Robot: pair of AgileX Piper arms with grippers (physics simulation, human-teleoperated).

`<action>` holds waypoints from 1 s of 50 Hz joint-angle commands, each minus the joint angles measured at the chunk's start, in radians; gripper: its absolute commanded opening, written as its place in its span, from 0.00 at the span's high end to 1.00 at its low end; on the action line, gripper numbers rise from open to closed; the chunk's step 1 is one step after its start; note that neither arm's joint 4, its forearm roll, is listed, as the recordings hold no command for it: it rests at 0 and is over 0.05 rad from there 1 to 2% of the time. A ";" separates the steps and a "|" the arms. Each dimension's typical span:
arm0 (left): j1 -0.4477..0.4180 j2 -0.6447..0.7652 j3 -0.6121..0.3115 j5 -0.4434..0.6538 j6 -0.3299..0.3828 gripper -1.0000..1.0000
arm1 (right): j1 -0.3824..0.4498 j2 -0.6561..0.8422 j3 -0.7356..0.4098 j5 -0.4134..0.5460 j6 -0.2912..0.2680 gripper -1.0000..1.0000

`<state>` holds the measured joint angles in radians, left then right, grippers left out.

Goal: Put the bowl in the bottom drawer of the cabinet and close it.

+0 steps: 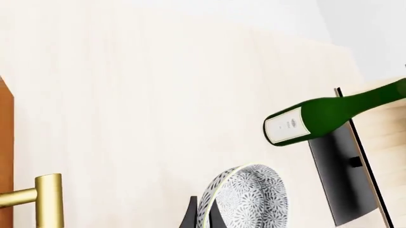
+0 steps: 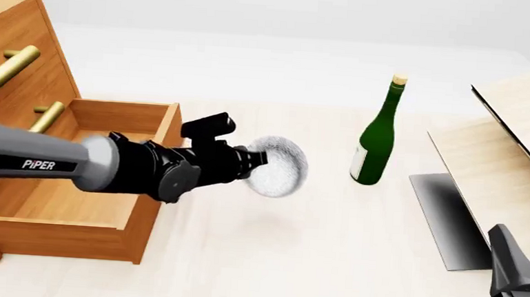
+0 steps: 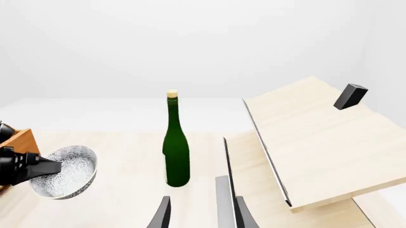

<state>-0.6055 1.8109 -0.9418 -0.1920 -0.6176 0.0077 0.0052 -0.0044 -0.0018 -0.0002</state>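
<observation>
The speckled white bowl hangs above the table, tipped on its side, just right of the open bottom drawer. My left gripper is shut on the bowl's rim. In the left wrist view the bowl fills the space by the dark fingers. The right wrist view shows the bowl at the far left. The orange-brown cabinet stands at the left with its brass handles. My right gripper is open and holds nothing, low at the table's near right.
A green wine bottle stands upright right of the bowl. A pale wooden box with a dark panel sits at the right, its lid tilted. A brass handle shows in the left wrist view.
</observation>
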 commanded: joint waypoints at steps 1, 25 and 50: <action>0.026 -0.043 -0.023 0.060 0.073 1.00 | 0.000 0.000 0.000 0.000 0.000 0.00; 0.057 -0.163 0.003 0.131 0.178 1.00 | 0.000 0.000 0.000 0.000 0.000 0.00; 0.096 -0.338 0.096 0.147 0.231 1.00 | 0.000 0.000 0.000 0.000 0.000 0.00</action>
<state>-0.5230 1.5396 -0.8753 -0.0488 -0.4084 0.0076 0.0052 -0.0044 -0.0018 -0.0001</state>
